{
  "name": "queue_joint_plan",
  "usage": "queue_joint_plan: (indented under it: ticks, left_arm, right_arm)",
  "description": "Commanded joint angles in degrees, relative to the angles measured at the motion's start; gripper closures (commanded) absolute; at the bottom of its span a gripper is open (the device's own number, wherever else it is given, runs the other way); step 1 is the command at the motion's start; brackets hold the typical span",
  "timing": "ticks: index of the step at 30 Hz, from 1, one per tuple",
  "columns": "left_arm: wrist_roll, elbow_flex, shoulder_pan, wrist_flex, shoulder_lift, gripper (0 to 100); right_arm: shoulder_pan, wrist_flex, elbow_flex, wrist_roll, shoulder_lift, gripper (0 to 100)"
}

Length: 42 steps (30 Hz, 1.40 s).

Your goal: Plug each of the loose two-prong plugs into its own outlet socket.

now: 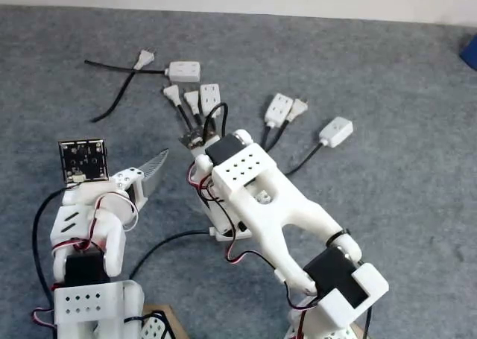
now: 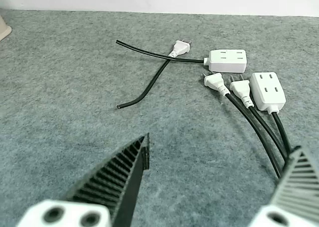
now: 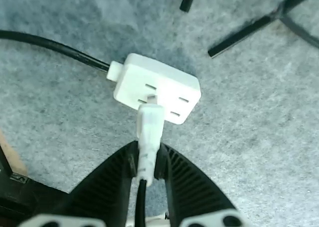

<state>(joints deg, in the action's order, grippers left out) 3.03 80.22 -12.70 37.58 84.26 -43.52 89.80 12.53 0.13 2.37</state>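
My right gripper [image 3: 148,148] is shut on a white two-prong plug [image 3: 149,127], whose tip rests against the slotted face of a white outlet socket [image 3: 157,90]. Whether the prongs are inside, I cannot tell. In the high view that arm's fingers are short of the middle cluster, where two plugs [image 1: 171,93] [image 1: 192,99] lie next to a socket [image 1: 210,97]. My left gripper [image 2: 222,143] hangs open above the carpet, short of those plugs [image 2: 214,81] [image 2: 240,89] and that socket [image 2: 267,91]. Farther back lie another plug [image 2: 180,48] and a socket [image 2: 227,60].
To the right a socket [image 1: 277,109] lies beside a plug [image 1: 298,108], and one more socket [image 1: 335,131] sits farther right. Black cords fan toward the arms. A loose cord end [image 2: 134,96] crosses the far plug's cord. Grey carpet [image 1: 387,63] covers the table.
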Motion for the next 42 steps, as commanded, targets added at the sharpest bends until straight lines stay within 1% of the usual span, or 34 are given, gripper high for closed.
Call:
queue_joint_plan:
  ticks: [1,7,11,18,22,29,37,39,42]
  left_arm:
    - [0.26,-0.31,-0.48,-1.58,0.22,60]
    - [0.26,-0.31,-0.48,-1.58,0.22,60]
    - [0.26,-0.31,-0.48,-1.58,0.22,60]
    - [0.26,-0.13,-0.48,-2.46,0.22,60]
    - [0.26,0.84,-0.48,-3.96,0.22,60]
    - [0.26,0.92,-0.48,-3.96,0.22,60]
    - [0.26,0.84,-0.48,-3.78,0.22,60]
    - [0.26,0.84,-0.48,-3.78,0.22,60]
    - [0.26,0.84,-0.48,-3.78,0.22,60]
  right_arm:
    - [0.92,-2.15,-0.48,-1.58,-0.22,99.2]
    - [0.66,-2.33,-2.86,-3.60,-0.22,99.2]
    - [0.48,-2.33,-2.77,-6.68,-0.13,99.2]
    - [-1.01,0.84,-2.77,-6.95,-0.04,99.2]
    - [-2.59,0.84,-2.77,-6.95,-0.04,99.2]
    - [-3.21,-0.40,-3.21,-7.03,-0.04,99.2]
    - [-2.15,-0.84,-3.03,-7.03,-0.04,99.2]
    - [-0.92,-1.36,-3.03,-7.03,-0.04,99.2]
    - [1.63,-2.42,-2.68,-8.97,-0.04,99.2]
